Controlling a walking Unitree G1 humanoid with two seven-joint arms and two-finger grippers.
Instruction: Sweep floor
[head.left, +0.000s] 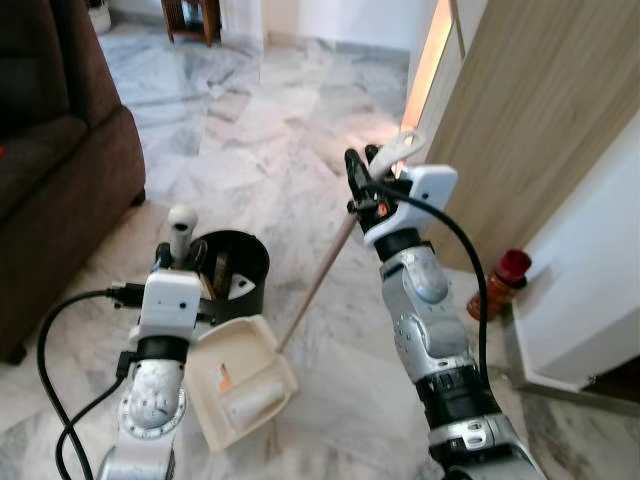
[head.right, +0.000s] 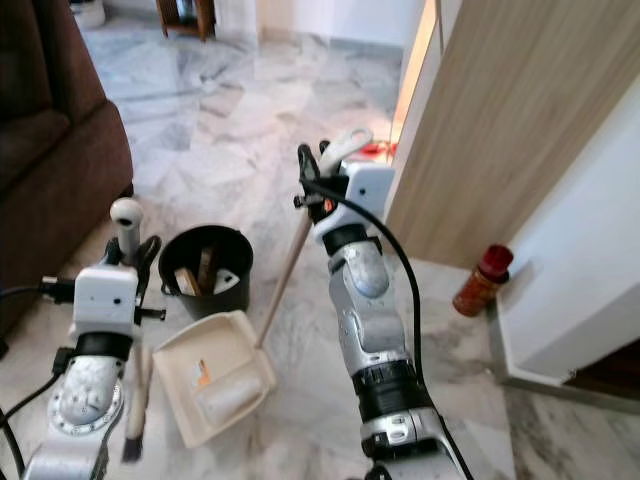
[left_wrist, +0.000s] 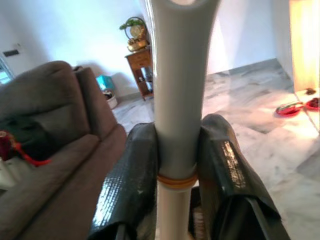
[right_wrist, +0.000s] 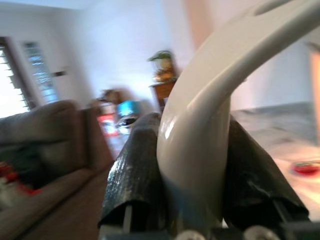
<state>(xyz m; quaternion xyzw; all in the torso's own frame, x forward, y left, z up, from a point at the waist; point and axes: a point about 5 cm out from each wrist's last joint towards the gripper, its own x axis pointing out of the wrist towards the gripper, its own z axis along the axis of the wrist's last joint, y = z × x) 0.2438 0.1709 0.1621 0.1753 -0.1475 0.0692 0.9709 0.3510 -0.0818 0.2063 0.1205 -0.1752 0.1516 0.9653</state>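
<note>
Left eye view: the right gripper (head.left: 362, 180) is raised at mid-frame, its fingers clamped on the white top grip of the dustpan handle (head.left: 318, 283), a long pale pole that slants down to the cream dustpan (head.left: 240, 378) held up off the marble floor (head.left: 270, 130). The pan holds a scrap of debris with an orange mark. Just behind it stands a black bin (head.left: 236, 266) with rubbish inside. The left gripper (head.left: 181, 255) sits low beside the bin, gripping the broom handle (head.left: 180, 228), whose rounded white end points upward. A brown sofa (head.left: 50, 170) fills the robot's left; a red-capped bottle (head.left: 502, 282) stands by the wooden panel on the right. Right eye view: same layout; the brush head (head.right: 137, 415) hangs dark below the left wrist, beside the pan. Left wrist view: both black fingers (left_wrist: 127, 185) press the white shaft from either side, closed tight. Right wrist view: fingers (right_wrist: 135, 170) likewise closed around the curved white grip; picture blurred. Judgement: collection step seems done, debris in pan. Next move likely calls for tipping the pan over the bin, keeping it level until above the rim.
</note>
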